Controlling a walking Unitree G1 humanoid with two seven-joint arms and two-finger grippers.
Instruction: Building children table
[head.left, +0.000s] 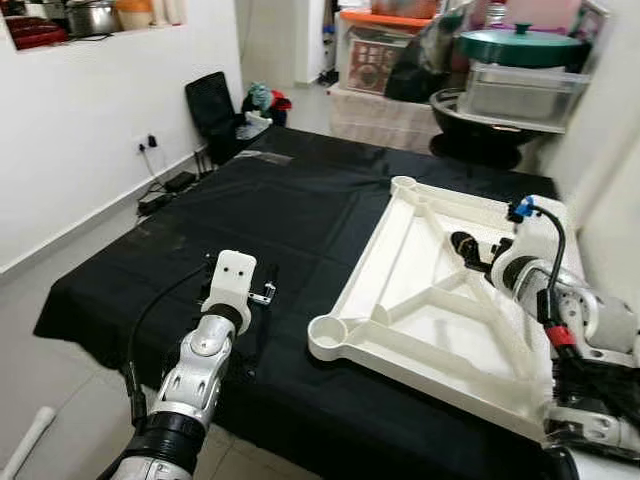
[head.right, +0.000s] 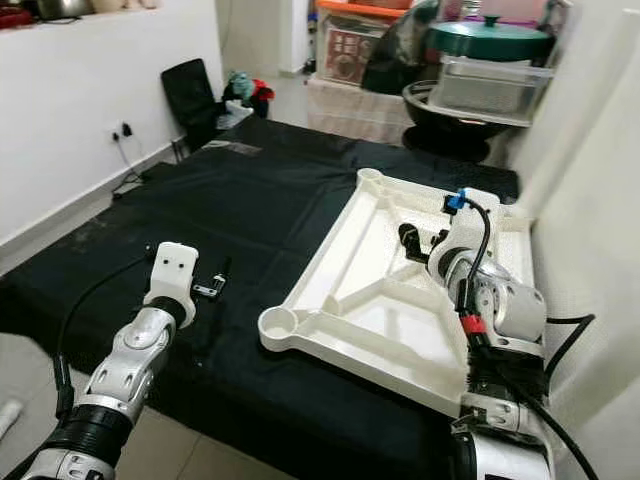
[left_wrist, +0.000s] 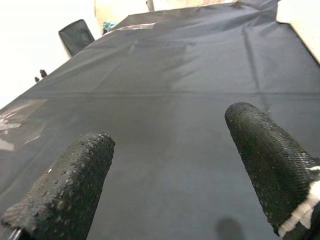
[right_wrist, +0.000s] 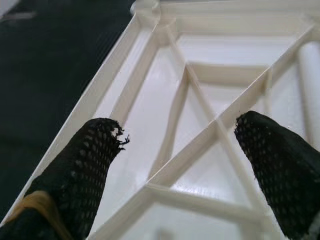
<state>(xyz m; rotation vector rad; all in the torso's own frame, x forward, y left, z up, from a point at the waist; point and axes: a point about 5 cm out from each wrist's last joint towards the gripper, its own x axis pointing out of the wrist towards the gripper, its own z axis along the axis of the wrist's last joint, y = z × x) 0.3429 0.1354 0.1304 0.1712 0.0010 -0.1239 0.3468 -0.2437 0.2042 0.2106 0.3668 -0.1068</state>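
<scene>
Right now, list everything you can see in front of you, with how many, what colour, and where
Table top: one, white, upside down with ribs showing, on the right part of the black sheet.
Black sheet: one, spread over a low platform ahead.
Black chair: one, against the wall at far left.
Green lidded pot: one, on stacked containers at far right.
Clear storage box: one, orange lid, at the back.
Wall socket: one, white wall on the left, cable plugged in.
Left gripper: one, black fingers open, above bare sheet.
Right gripper: one, black fingers open, over the table top's ribs.
</scene>
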